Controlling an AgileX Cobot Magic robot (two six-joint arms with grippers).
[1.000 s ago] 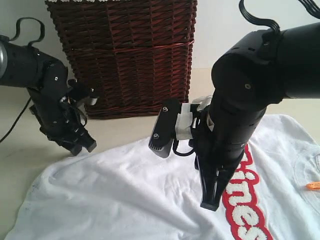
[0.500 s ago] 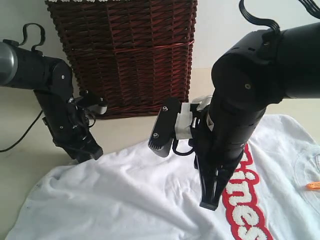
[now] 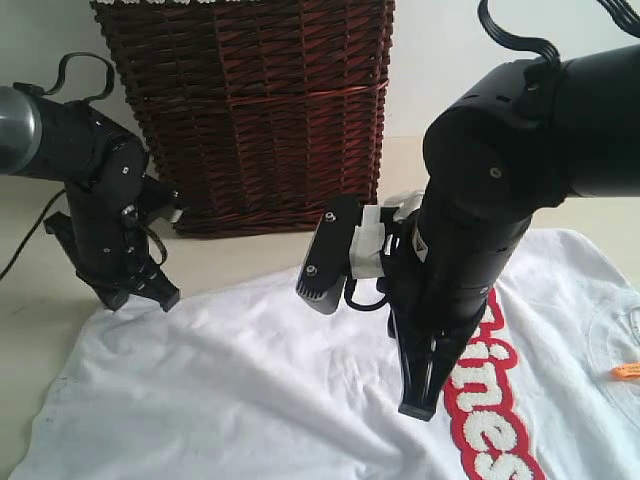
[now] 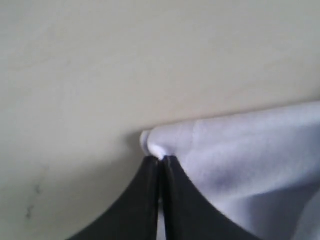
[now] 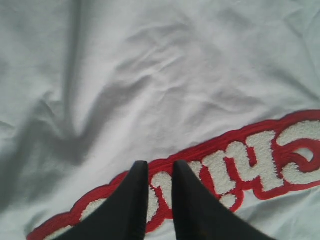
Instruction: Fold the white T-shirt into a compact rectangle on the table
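The white T-shirt (image 3: 250, 390) lies spread on the table (image 3: 40, 330), with its red band of fuzzy white lettering (image 3: 490, 400) and orange neck tag (image 3: 626, 371) at the right. My left gripper (image 3: 150, 298) is at the shirt's far left edge. In the left wrist view the left gripper (image 4: 161, 159) is shut on a small pinch of the shirt's hem (image 4: 240, 155). My right gripper (image 3: 420, 405) points down over the shirt's middle. In the right wrist view the right gripper (image 5: 160, 167) stands slightly open above the red band (image 5: 240, 155), with nothing between its fingers.
A tall dark red wicker basket (image 3: 260, 110) stands at the back, just behind the shirt and close to the left arm. Bare cream table (image 4: 125, 60) lies to the left of the shirt's edge. A black cable (image 3: 25, 250) trails at the far left.
My left gripper came down onto the shirt's far edge, shut on it, and shifted left, drawing that edge with it. The right arm has not moved.
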